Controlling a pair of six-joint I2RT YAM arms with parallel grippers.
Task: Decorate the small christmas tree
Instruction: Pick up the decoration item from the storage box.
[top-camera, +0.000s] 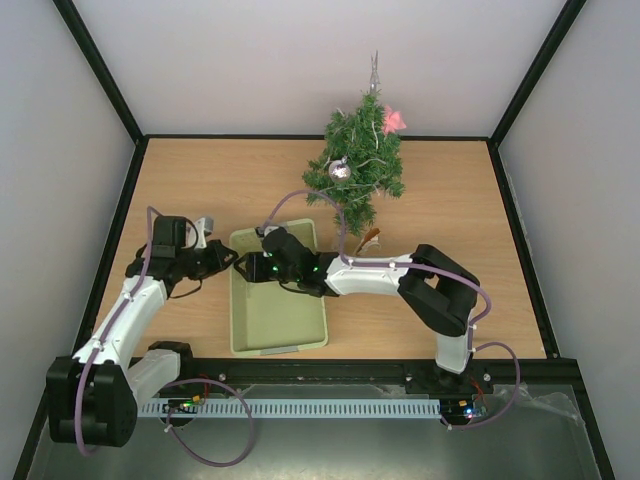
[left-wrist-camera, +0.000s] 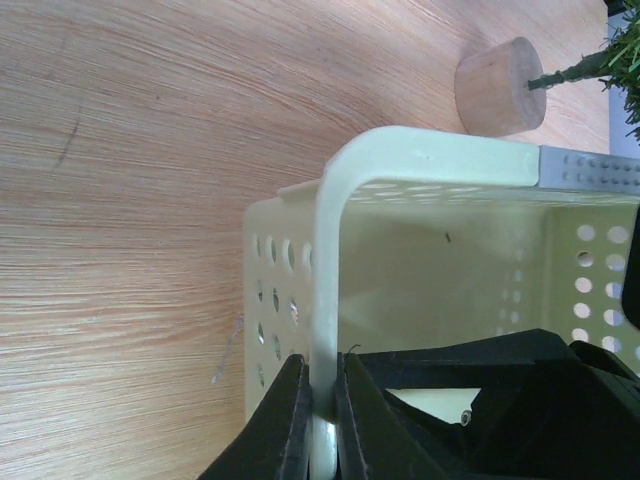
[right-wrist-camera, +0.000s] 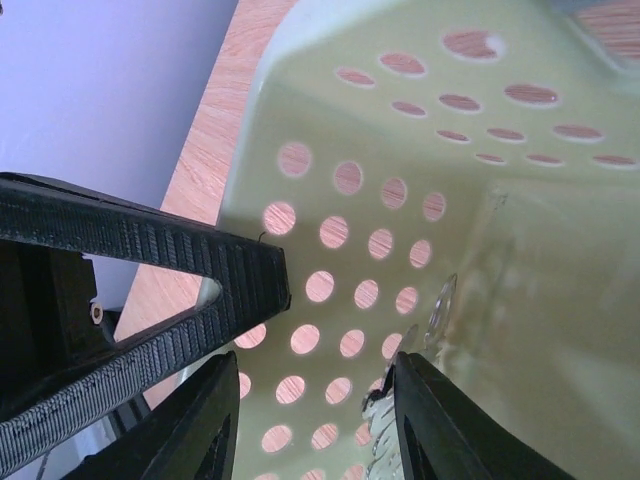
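The small christmas tree (top-camera: 356, 165) stands at the back of the table on a round wooden base (left-wrist-camera: 500, 85) and carries a pink ornament (top-camera: 393, 122) and a silver ball (top-camera: 339, 170). The pale green basket (top-camera: 238, 310) lies in front of it. My left gripper (top-camera: 232, 258) is shut on the basket's left rim (left-wrist-camera: 325, 300). My right gripper (top-camera: 260, 268) is open and reaches inside the basket, near its perforated wall (right-wrist-camera: 400, 150). A clear, silvery ornament (right-wrist-camera: 438, 308) lies against the basket floor, right beside the right finger (right-wrist-camera: 440, 430).
The left gripper's ribbed black finger (right-wrist-camera: 150, 255) shows at the basket rim in the right wrist view. The right gripper's black body (left-wrist-camera: 500, 400) fills the basket's near part in the left wrist view. Black frame rails edge the table.
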